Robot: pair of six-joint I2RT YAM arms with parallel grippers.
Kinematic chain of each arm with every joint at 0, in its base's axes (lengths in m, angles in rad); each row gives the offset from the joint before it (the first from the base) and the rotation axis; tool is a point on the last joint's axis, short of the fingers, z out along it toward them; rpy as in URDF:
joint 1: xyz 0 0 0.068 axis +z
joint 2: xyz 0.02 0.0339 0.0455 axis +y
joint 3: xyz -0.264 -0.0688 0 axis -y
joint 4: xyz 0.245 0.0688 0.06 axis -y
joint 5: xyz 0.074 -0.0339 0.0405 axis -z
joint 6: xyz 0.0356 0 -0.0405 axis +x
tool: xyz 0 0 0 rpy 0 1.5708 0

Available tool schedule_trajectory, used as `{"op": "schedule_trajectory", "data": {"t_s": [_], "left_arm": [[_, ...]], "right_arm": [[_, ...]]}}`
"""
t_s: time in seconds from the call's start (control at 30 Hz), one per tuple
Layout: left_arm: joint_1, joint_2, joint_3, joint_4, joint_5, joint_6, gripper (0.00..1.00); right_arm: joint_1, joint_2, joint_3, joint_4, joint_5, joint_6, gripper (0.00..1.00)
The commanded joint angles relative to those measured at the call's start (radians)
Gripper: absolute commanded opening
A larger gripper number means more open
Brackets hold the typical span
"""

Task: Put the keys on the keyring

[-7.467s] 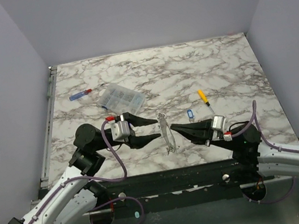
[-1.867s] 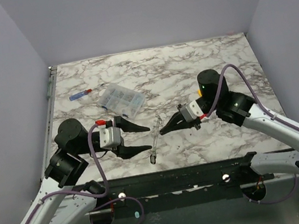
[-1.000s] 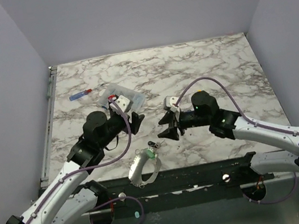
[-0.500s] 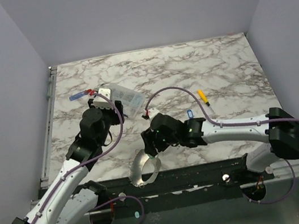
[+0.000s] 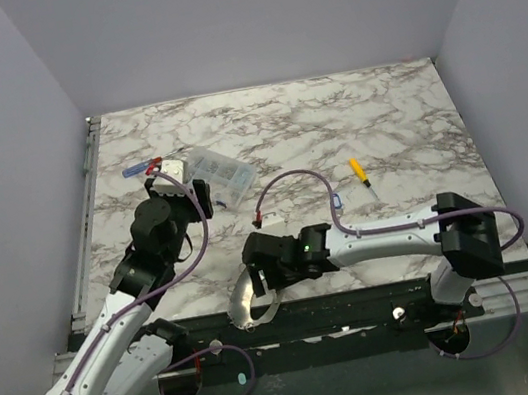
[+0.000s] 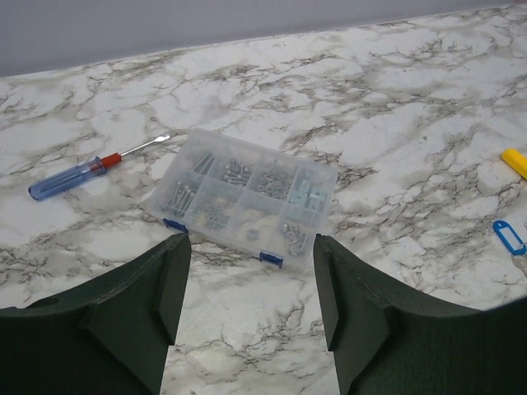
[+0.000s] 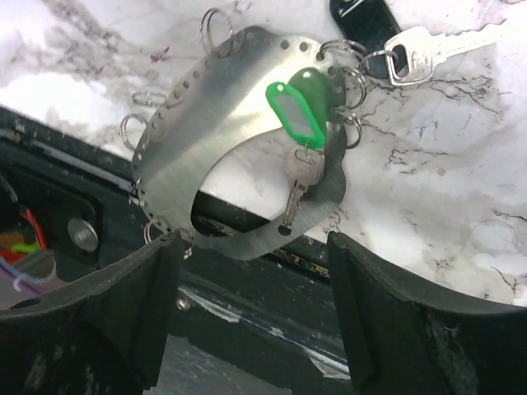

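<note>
The keyring (image 7: 181, 140) is a flat silver loop with holes and small split rings, and it lies half over the table's front edge (image 5: 245, 307). A green-tagged key (image 7: 290, 111) lies on it, and a black-headed key (image 7: 424, 45) lies just beyond it. My right gripper (image 7: 254, 243) hovers open over the ring's near edge (image 5: 260, 279), holding nothing. A blue-tagged key (image 5: 338, 202) lies apart on the marble, also seen in the left wrist view (image 6: 509, 236). My left gripper (image 6: 251, 247) stands open and empty short of the clear box (image 5: 201, 196).
A clear compartment box (image 6: 247, 197) of small parts sits at the back left (image 5: 224, 169), with a red-and-blue screwdriver (image 6: 82, 173) beside it. A yellow-handled tool (image 5: 358, 172) lies right of centre. Below the front edge runs the dark rail (image 7: 247, 321).
My right arm has swung down and left to the front edge over the keyring, and its jaws have widened. The left arm has drawn back toward the box.
</note>
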Motion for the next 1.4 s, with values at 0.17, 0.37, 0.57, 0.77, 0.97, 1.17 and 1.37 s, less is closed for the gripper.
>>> {"op": "schedule_trajectory", "data": {"t_s": [0.17, 0.37, 0.57, 0.77, 0.97, 1.17, 1.37], "left_arm": [[0.008, -0.041, -0.016, 0.020, -0.015, 0.000, 0.67], [0.008, -0.060, -0.024, 0.020, -0.019, 0.010, 0.67], [0.008, -0.067, -0.031, 0.020, -0.031, 0.018, 0.67], [0.008, -0.063, -0.032, 0.022, -0.019, 0.021, 0.67], [0.008, -0.057, -0.044, 0.045, 0.059, 0.032, 0.67], [0.008, -0.010, -0.051, 0.077, 0.260, 0.038, 0.65], [0.007, 0.038, -0.055, 0.088, 0.373, 0.037, 0.62]], "right_arm": [[0.004, 0.195, 0.137, -0.097, 0.167, -0.031, 0.73], [0.005, 0.375, 0.245, -0.198, 0.334, -0.107, 0.69], [-0.003, 0.412, 0.209, -0.173, 0.401, -0.124, 0.62], [-0.083, 0.350, 0.071, -0.058, 0.402, -0.177, 0.62], [-0.214, 0.311, -0.006, 0.065, 0.366, -0.256, 0.61], [-0.346, 0.300, -0.033, 0.138, 0.327, -0.299, 0.60], [-0.447, 0.263, -0.065, 0.181, 0.293, -0.314, 0.59]]}}
